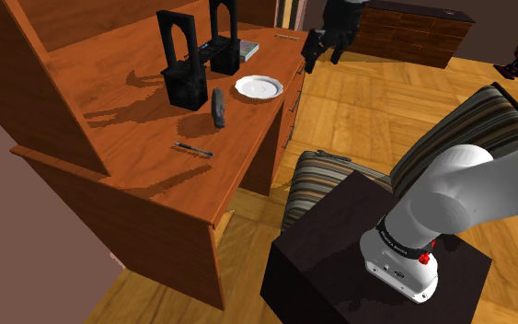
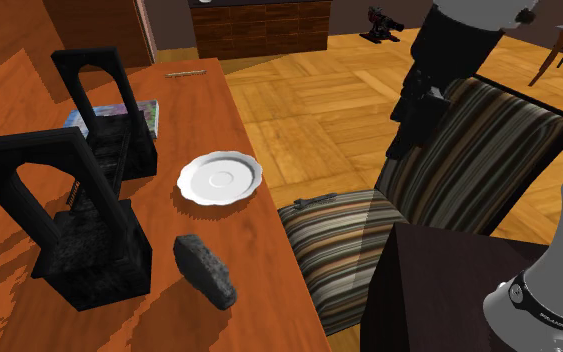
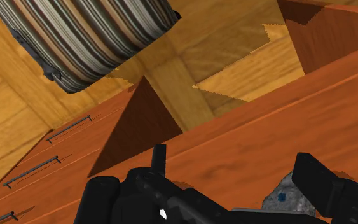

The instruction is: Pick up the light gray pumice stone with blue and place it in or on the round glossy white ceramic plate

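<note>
Gripper (image 1: pixel 324 57), fingers spread and empty, hangs upper centre beyond the desk (image 1: pixel 137 120) edge. The dark grey pumice stone (image 1: pixel 218 108) lies lower left of the white plate (image 1: pixel 259 87).

Arm links (image 1: pixel 459 198): glossy white, rounded
Base collar (image 1: pixel 397 241): black band, white lettering
Markings: red dots (image 1: pixel 424 259)
Hand (image 1: pixel 324 55): all black

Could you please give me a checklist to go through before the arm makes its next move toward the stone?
1. Jaws open: ok, the gripper shows them apart.
2. Stone free on the desk: ok, nothing lies on it.
3. Gripper over the stone: not ok, it hangs beyond the desk edge.
4. Plate empty: ok.
5. Room beside the black bookend: cannot tell.
</note>
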